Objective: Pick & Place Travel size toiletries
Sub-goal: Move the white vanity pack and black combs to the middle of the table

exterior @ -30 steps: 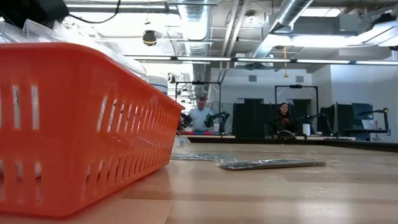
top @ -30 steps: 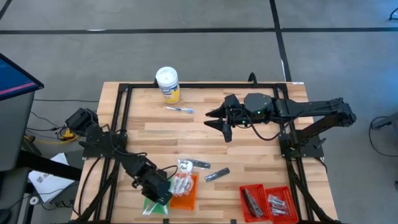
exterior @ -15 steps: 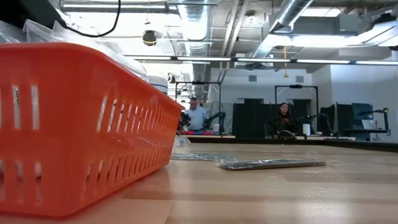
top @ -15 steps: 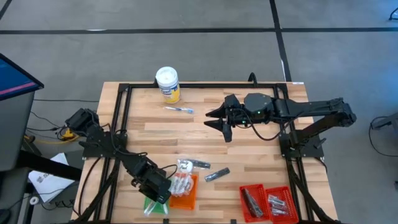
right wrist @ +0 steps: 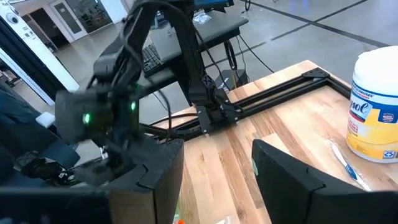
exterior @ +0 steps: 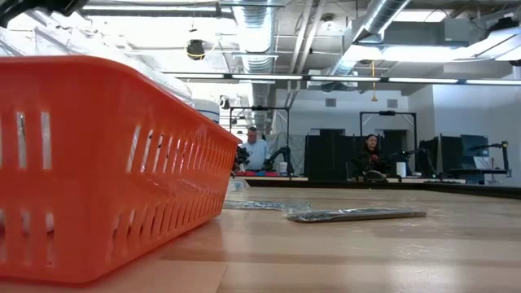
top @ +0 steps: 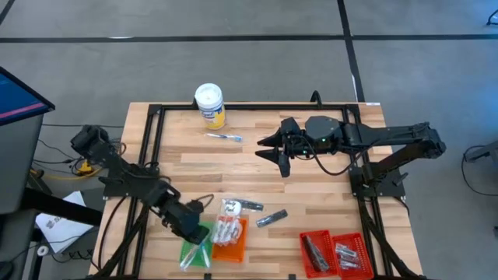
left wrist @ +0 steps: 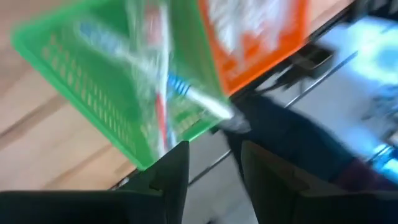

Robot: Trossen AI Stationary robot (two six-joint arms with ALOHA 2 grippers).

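Left arm has risen a little over the green tray [top: 196,246]: the left gripper [top: 189,223], earlier right over that tray, is still above it. Its elbow has swung outward, past the table's left rail.

Left gripper's jaws now stand apart with nothing between them.

Green tray now partly uncovered from above; clear-wrapped sticks [left wrist: 163,93] show lying in it, one with a blue end, one with red.

Low view: the dark arm part over the orange tray [exterior: 106,163] has lifted almost out of the picture.
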